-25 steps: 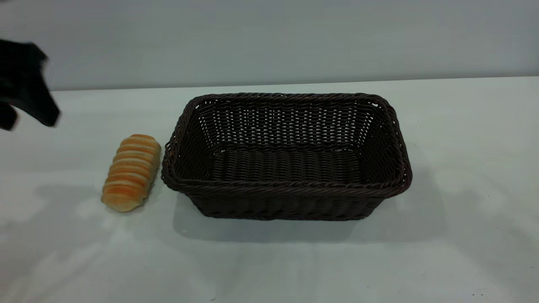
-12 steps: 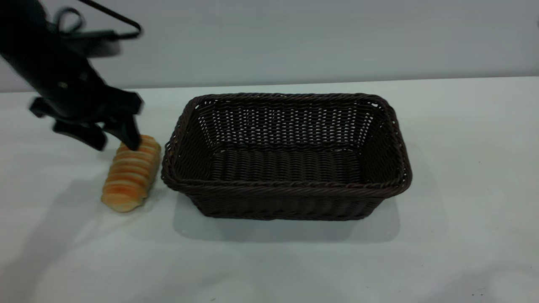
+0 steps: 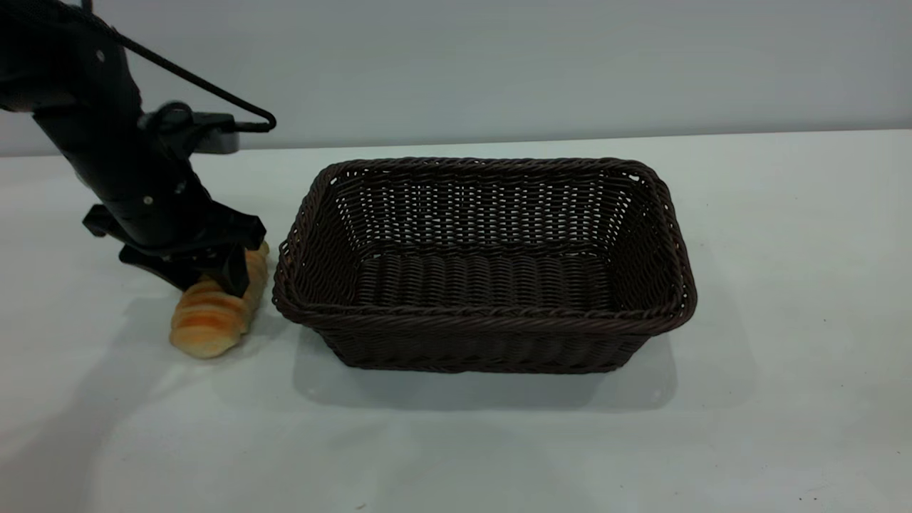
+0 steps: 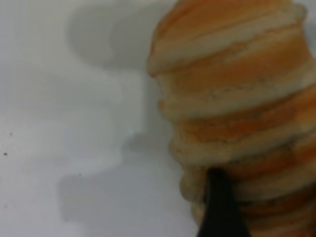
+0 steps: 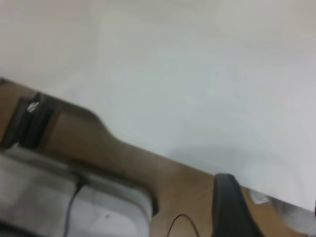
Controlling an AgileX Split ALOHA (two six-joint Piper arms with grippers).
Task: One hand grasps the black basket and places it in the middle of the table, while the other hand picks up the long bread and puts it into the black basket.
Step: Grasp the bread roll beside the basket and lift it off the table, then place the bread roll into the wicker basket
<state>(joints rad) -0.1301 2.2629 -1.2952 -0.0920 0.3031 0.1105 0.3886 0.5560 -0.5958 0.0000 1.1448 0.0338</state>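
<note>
i'm straddling the long bread (image 3: 208, 320) with my left gripper (image 3: 206, 274), jaws closing, beside the black basket (image 3: 484, 263); can't tell the right's.

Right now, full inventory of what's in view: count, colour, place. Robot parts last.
black basket: 1, dark brown-black wicker, middle of the table, empty.
long bread: 1, golden-orange with pale stripes, lying on the table just left of the basket, not touching it as far as I can tell.
table: 1, white, under everything.
left gripper: 1, black, down over the far half of the bread, fingers on either side of it; grip not confirmed.
right gripper: 1, outside the exterior view; its wrist camera looks at the table's edge.
</note>
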